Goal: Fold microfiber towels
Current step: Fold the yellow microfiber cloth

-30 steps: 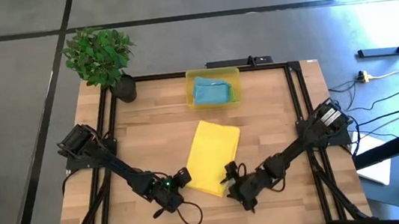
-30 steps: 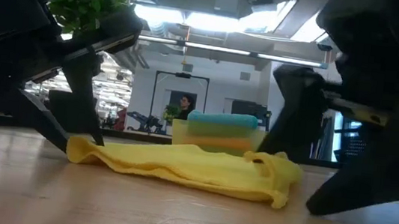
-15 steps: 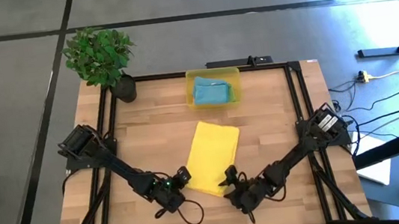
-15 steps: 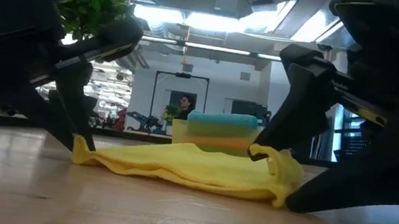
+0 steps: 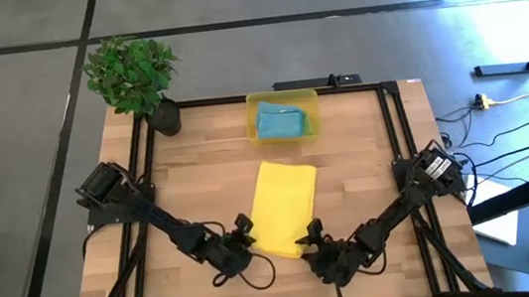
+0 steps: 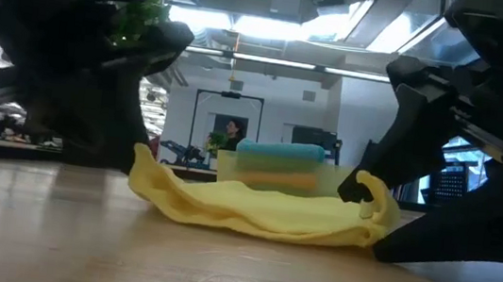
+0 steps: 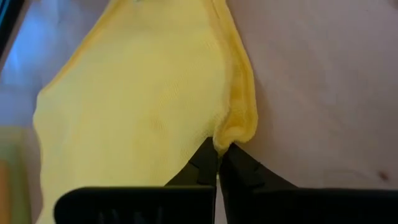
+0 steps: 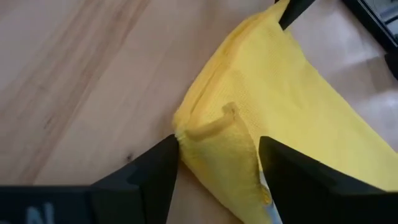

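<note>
A yellow microfiber towel (image 5: 284, 204), folded into a long strip, lies on the wooden table's middle. My left gripper (image 5: 244, 227) is shut on the towel's near left corner, which stands a little off the wood in the low view (image 6: 142, 159). My right gripper (image 8: 217, 155) is open at the near right corner (image 8: 211, 127), one finger on each side of it. That corner, with its small loop, curls upward (image 6: 370, 188). A teal towel (image 5: 280, 123) lies in a yellow bin. My left gripper pinches the yellow towel's near left corner (image 7: 233, 134) between its two fingertips. The fingers come slanting down from the table's near left side. The corner is raised a little while the towel's remaining length lies slack on the table. My right gripper straddles the near right corner; whether its fingers (image 8: 163, 160) touch the cloth I cannot tell.
The translucent yellow bin (image 5: 281, 99) stands at the far middle of the table. A potted plant (image 5: 132, 74) sits at the far left corner. Bare wood lies to the left and right of the towel. A black frame rail (image 5: 394, 124) runs along the table's sides.
My left gripper has shut on the towel's near left corner, rolled, and raised that corner slightly off the wood. My right gripper has moved in toward the near right corner and sunk a little. The towel's near end has bunched inward; its far part has stayed flat.
</note>
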{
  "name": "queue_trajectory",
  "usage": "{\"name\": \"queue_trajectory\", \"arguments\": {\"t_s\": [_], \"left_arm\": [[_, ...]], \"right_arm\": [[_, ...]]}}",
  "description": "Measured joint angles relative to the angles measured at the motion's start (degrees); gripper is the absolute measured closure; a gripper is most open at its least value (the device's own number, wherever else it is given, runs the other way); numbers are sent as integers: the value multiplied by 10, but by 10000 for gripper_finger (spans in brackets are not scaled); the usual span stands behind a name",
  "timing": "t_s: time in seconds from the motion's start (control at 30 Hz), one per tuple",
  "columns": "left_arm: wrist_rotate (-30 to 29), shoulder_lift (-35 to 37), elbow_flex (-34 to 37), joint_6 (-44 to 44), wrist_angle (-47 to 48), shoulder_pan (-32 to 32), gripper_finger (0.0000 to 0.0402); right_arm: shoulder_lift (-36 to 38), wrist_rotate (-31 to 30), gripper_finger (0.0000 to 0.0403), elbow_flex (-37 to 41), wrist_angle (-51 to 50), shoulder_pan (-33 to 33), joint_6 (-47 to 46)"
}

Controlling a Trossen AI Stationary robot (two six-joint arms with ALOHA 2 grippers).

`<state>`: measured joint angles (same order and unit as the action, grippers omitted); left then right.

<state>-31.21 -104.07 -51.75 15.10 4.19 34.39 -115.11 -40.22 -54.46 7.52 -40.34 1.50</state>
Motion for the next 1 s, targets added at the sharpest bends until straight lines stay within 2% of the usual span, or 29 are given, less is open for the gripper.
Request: {"name": "queue_trajectory", "arguments": {"t_s": [0.2, 0.47, 0.57, 0.67, 0.8, 1.0], "left_arm": [[-4, 0, 0, -18, 5, -10, 401], [-9, 1, 0, -55, 9, -26, 401], [-10, 2, 0, -61, 9, -30, 401], [-11, 2, -1, -76, 9, -36, 401], [-11, 2, -1, -88, 9, -38, 401], [-8, 2, -1, -90, 9, -42, 401]], "right_arm": [[0, -9, 178, 0, -17, -2, -38], [-1, -91, 179, 1, -33, -27, -88], [-1, -110, 191, 1, -34, -31, -90], [-1, -110, 209, 1, -37, -31, -100], [0, -77, 224, 1, -51, -30, -119], [0, -63, 210, 0, -67, -30, -113]]}}
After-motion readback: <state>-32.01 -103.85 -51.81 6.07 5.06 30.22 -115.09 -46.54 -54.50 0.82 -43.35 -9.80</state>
